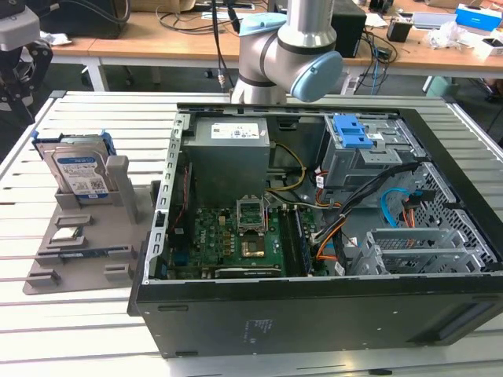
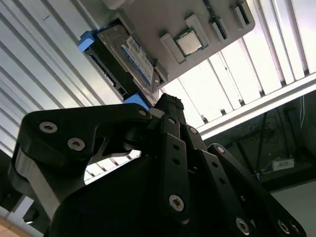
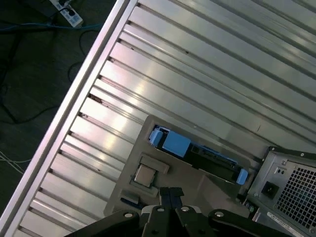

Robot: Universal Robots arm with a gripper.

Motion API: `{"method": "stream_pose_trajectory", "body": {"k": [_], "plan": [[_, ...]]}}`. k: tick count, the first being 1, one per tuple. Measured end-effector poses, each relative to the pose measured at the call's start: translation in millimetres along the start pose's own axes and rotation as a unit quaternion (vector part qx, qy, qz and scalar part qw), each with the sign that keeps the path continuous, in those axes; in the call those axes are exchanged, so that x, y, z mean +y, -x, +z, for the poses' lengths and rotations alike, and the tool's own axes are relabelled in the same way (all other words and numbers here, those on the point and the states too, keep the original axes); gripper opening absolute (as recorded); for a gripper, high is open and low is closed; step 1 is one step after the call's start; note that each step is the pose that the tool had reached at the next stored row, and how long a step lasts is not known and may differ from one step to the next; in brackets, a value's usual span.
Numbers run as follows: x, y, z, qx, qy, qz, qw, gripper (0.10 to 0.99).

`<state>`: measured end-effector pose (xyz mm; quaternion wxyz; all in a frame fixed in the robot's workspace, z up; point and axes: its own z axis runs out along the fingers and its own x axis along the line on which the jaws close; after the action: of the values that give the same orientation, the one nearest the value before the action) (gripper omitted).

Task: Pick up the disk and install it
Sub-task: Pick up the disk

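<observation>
Disk (image 1: 78,169) stands leaning at one edge of the gray holder (image 1: 78,269), near an edge of the desk (image 1: 78,334). The end effector (image 3: 171,191) hovers over the holder, closed and empty, apart from the disk.

My arm (image 1: 277,49) is silver-grey tubing with pale blue joint caps (image 1: 317,78); my jaws are matt black linked bars studded with round silver screws (image 2: 177,201).

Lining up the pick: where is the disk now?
At the exterior view's left, the disk stands on edge in the grey holder, beside the open computer case.
</observation>
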<state>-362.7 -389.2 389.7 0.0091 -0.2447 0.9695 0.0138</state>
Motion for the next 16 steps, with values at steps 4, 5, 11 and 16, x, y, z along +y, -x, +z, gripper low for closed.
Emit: {"method": "stream_pose_trajectory", "body": {"k": [4,5,11,16], "plan": [[0.0,0.0,0.0,0.0006,0.0007,-0.027,0.9996,0.106],[0.0,0.0,0.0,0.0007,0.0008,-0.032,0.9995,0.106],[0.0,0.0,0.0,0.0013,0.0014,-0.059,0.9982,0.106],[0.0,0.0,0.0,0.0019,0.0021,-0.085,0.9964,0.106]]}}
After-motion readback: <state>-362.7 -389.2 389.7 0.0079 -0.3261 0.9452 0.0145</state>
